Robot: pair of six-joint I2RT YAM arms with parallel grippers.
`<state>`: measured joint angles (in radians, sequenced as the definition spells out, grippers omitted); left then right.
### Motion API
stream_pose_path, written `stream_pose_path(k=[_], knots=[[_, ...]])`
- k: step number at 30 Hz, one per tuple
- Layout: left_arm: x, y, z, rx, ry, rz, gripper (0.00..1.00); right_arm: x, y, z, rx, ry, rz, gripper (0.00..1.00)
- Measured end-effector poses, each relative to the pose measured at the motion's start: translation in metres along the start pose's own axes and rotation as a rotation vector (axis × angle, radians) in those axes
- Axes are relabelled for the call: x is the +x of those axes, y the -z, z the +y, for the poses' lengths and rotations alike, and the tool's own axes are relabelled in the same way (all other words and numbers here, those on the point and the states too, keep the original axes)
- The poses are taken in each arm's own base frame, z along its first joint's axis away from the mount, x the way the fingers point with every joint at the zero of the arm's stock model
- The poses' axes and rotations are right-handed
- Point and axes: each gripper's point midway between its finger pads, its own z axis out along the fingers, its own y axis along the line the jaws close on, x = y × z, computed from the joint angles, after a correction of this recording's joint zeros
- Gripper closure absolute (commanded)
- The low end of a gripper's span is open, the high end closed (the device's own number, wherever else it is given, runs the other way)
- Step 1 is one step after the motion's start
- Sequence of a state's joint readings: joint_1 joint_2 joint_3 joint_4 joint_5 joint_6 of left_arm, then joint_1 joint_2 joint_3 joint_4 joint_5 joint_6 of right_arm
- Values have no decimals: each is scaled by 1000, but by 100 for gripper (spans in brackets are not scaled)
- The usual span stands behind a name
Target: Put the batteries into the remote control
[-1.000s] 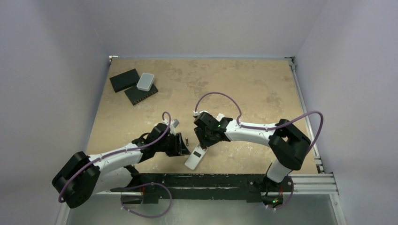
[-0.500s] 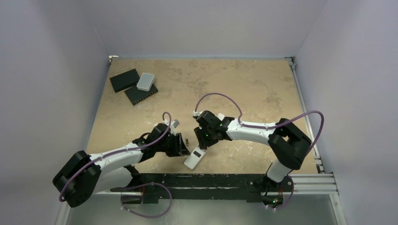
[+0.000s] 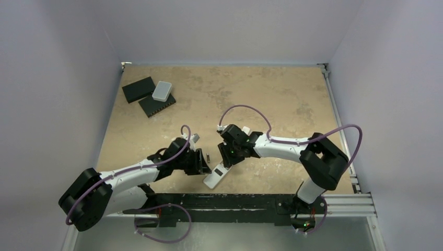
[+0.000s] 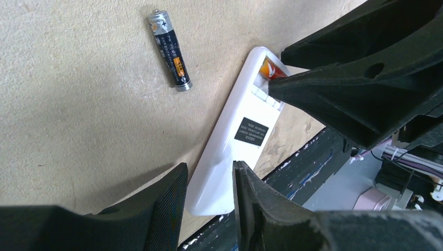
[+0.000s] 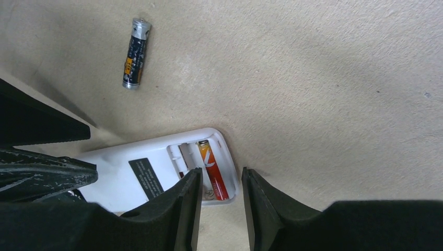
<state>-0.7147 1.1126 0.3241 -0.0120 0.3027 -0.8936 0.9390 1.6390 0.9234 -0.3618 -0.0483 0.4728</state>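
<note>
Far left corner of the table (image 3: 271,94): two flat black slabs (image 3: 138,89), with a light grey box (image 3: 162,91) sitting across them, well away from the work. Left gripper (image 4: 209,170) is low near the front edge with its fingers a small gap apart and not clamped on anything. In the left wrist view the near end of the remote control (image 4: 237,141) shows in that gap, but I can't tell if the pads touch it. The dark battery (image 4: 170,50) lies loose on the table, just beside the remote's left side and not touching it; it sits close off the left gripper's tip in the top view (image 3: 208,156). The remote (image 3: 215,177) lies back-up and diagonal near the front edge, between the two grippers, with the dark label facing up and the battery bay open at its far end. The orange battery (image 5: 211,170) is seated in the right-hand slot of the bay; the slot next to it is empty. Right gripper (image 5: 220,175) is right over that bay end, fingers slightly parted and holding nothing, with the orange battery showing in the gap. Whether the tips contact the remote is unclear.
</note>
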Motion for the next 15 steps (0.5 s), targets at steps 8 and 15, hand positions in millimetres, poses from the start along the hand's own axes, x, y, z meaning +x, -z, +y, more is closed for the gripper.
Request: stream_pose_path(k=[8,15], knots=[[0,3,-1,-21,-17,19,63,5,-1,2,-51,-19,0,62],[-6,6,-7,-23,-43,21,63,7,-2,9,-106,-23,-3,68]])
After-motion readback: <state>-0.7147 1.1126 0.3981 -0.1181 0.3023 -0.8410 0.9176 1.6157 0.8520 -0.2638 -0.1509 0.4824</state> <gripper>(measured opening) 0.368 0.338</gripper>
